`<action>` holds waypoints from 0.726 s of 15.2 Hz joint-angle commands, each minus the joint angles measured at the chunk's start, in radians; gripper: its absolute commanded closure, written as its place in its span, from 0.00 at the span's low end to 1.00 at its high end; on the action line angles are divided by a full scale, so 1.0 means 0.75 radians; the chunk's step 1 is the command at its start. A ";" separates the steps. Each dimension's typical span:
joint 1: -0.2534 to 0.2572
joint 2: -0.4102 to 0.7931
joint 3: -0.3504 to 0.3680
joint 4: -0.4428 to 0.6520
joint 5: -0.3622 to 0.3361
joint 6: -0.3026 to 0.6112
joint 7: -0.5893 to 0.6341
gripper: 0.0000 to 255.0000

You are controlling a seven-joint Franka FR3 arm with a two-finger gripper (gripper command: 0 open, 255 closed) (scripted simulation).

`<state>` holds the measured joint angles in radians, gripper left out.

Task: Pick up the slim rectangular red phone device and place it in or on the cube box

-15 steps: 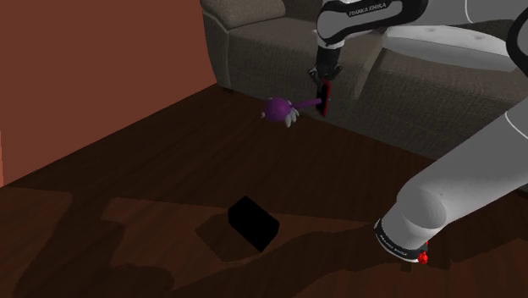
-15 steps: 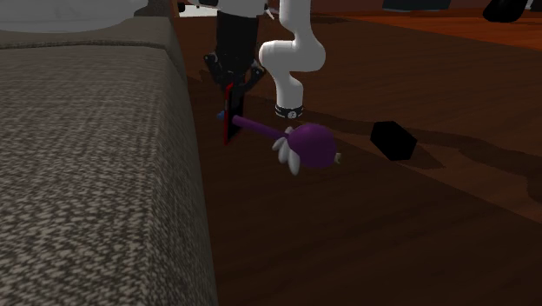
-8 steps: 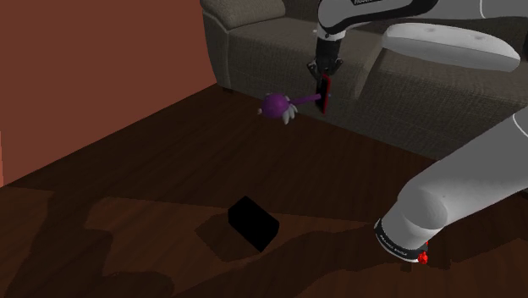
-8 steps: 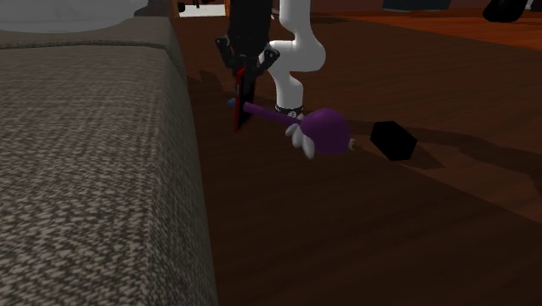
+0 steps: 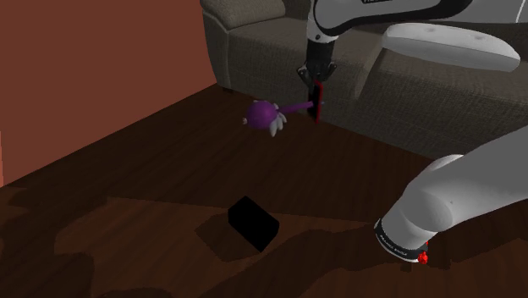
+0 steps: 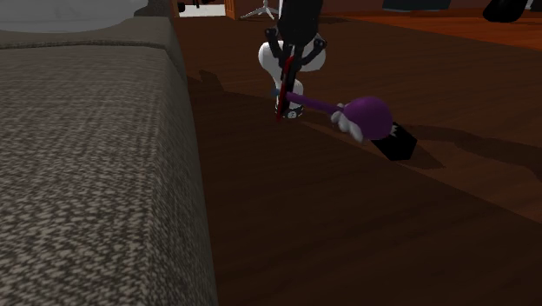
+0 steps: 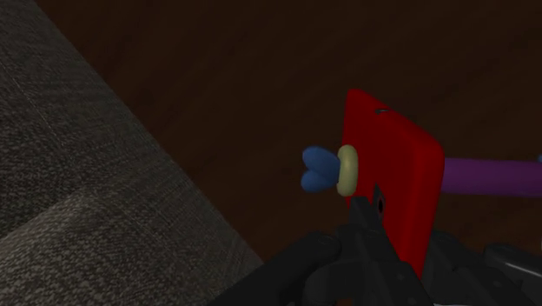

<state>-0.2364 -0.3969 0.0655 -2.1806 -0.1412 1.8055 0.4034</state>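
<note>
Since half a second ago the gripper [image 5: 317, 81] has carried the phone [image 5: 318, 102] toward 8 o'clock in the shoulder view, and the purple toy [image 5: 264, 114] has travelled with it. In the second exterior view both have shifted toward 3 o'clock, so the toy's head [image 6: 369, 116] now overlaps the black box [image 6: 399, 144], which has not moved.

The gripper's fingers are closed on the phone's upper end, and the red slab hangs upright below them. In the shoulder view the phone is in front of the grey sofa [image 5: 406, 93], with the toy's head at 9 o'clock from it and the box [image 5: 253, 223] well apart at 7 o'clock on the dark wood floor [image 5: 152, 169]. A red-brown wall [image 5: 101, 68] stands at 9 to 11 o'clock.

In the wrist view the gripper [image 7: 380, 233] clasps the phone [image 7: 395, 178] edge-on. The toy's purple shaft [image 7: 486, 176] meets one face of the phone, and a blue tip with a cream ring [image 7: 323, 169] shows against the opposite face. Whether the toy rests on the floor cannot be told.

In the second exterior view the phone [image 6: 280, 104] hangs from the gripper [image 6: 286, 73], beside the sofa's [image 6: 87, 174] front edge.
</note>
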 commanded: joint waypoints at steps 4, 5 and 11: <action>0.065 -0.091 0.110 -0.058 0.054 -0.052 0.148 1.00; 0.078 -0.104 0.133 -0.062 0.067 -0.065 0.176 1.00; 0.154 -0.147 0.273 -0.051 0.144 -0.137 0.354 1.00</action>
<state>-0.1306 -0.5000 0.2526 -2.2280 -0.0442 1.7201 0.6459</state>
